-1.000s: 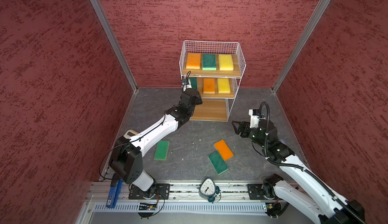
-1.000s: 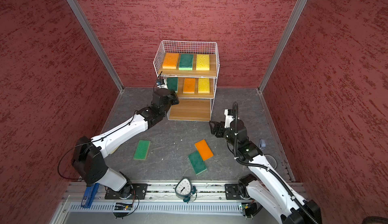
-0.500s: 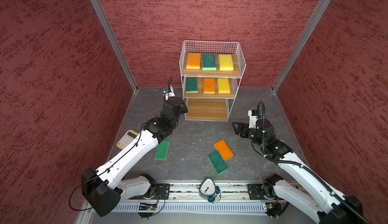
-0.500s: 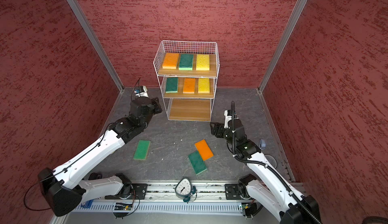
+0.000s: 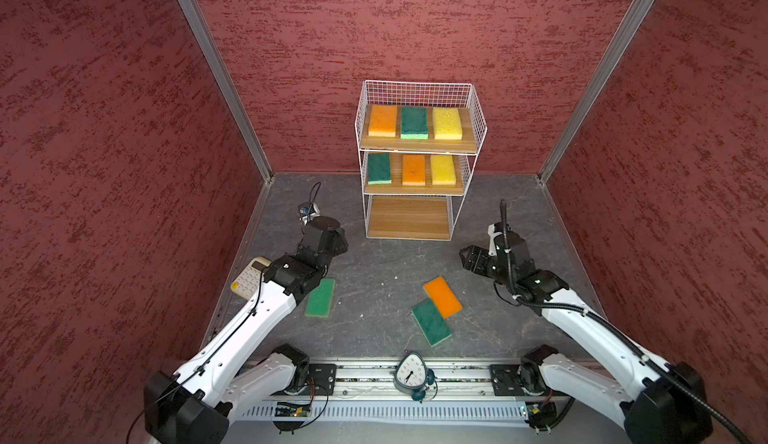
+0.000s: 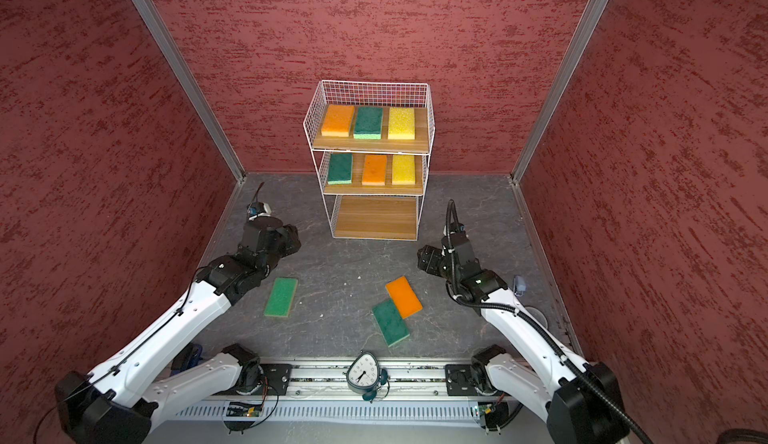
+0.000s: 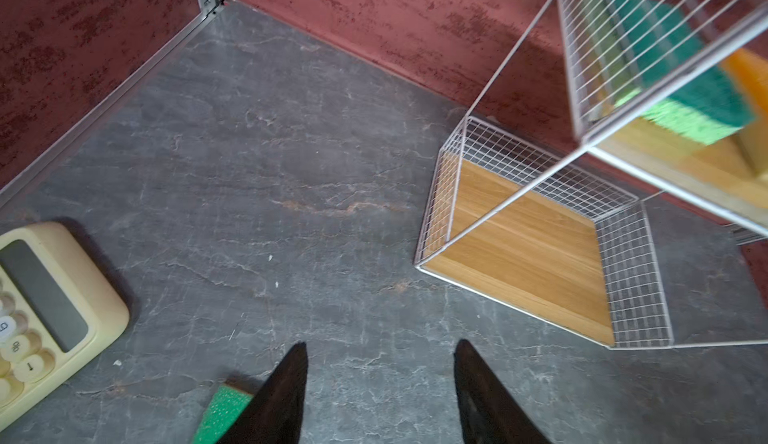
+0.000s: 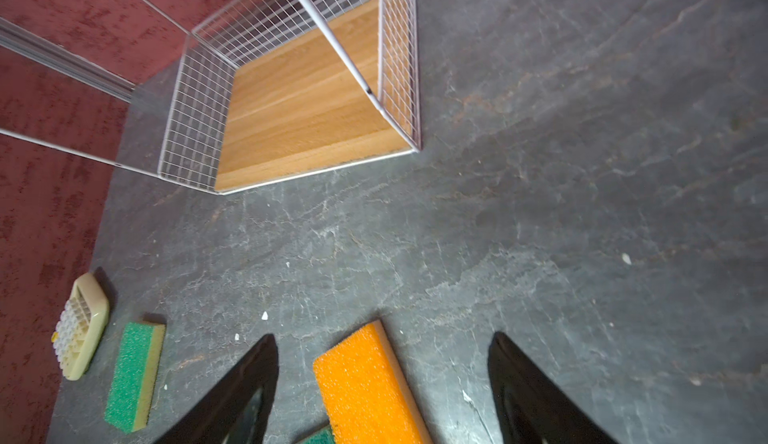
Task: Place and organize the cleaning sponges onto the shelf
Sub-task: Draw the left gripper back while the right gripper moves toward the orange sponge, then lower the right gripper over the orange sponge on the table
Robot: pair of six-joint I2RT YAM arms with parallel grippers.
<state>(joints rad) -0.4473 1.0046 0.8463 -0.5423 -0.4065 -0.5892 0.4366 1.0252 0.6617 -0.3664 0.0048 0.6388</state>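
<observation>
Bench: dark grey stone-patterned bench [image 5: 374, 279] enclosed by red textured walls [image 5: 124, 130].
Calculator: cream push-button calculator [image 5: 249, 279] lies flat at the bench's left edge, partly hidden by the left arm in a top view.
Left tool [image 7: 380, 343]: fingers stand apart with nothing between them. It hovers over bare bench between the calculator and the shelf.
Lone sponge: dark green rectangular foam sponge [image 5: 320, 297] lies flat on the bench just beside the left arm, well apart from the shelf.
Shelf: white wire-grid shelf [image 5: 417, 92] with three light wooden boards stands at the back wall, centre.
Top board: top orange sponge [image 5: 382, 121], top green sponge [image 5: 414, 123] and top yellow sponge [image 5: 447, 123] lie side by side.
Middle board: middle green sponge [image 5: 379, 168], middle orange sponge [image 5: 414, 170] and middle yellow sponge [image 5: 443, 169] lie side by side.
Clock: small grey alarm clock [image 5: 410, 375] sits on the front rail.
Sponge pair: bench orange sponge [image 5: 442, 297] and bench green sponge [image 5: 431, 322] lie flat, touching, in front of the shelf.
Right tool [image 8: 384, 336]: fingers stand wide apart, gripping nothing. It hovers above the bench orange sponge's far end.
</observation>
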